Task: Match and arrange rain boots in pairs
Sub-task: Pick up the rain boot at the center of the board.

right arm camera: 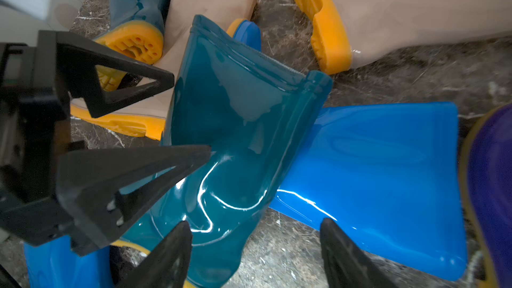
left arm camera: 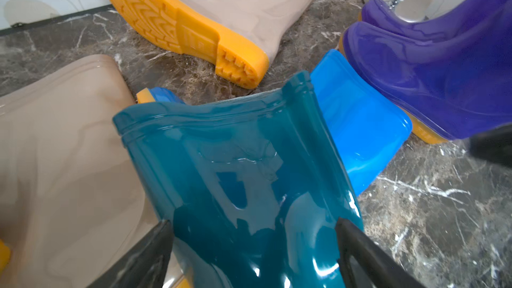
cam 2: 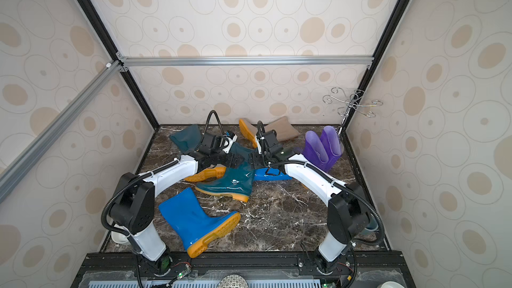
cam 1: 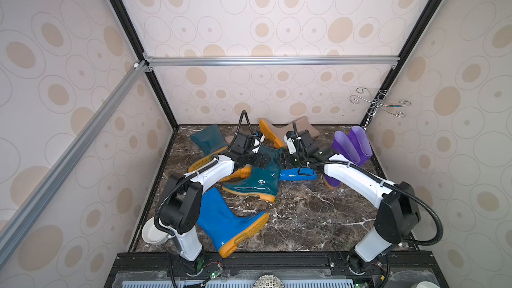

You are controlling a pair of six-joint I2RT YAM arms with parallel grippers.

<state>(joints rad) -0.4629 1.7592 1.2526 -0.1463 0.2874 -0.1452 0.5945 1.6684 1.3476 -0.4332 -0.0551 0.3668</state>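
Teal boot on its side at desk centre, shaft beside flat blue boot, straddled by left gripper, jaws apart either side, presumably for carrying to mate at far-left corner; right gripper alongside, jaws spread and empty, likely steadying; purple pair already together, far-right corner.

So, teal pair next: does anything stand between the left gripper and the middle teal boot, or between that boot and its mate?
Nothing visible blocks the left gripper: its open jaws straddle the shaft of the middle teal boot. A beige boot lies between that boot and the far teal boot.
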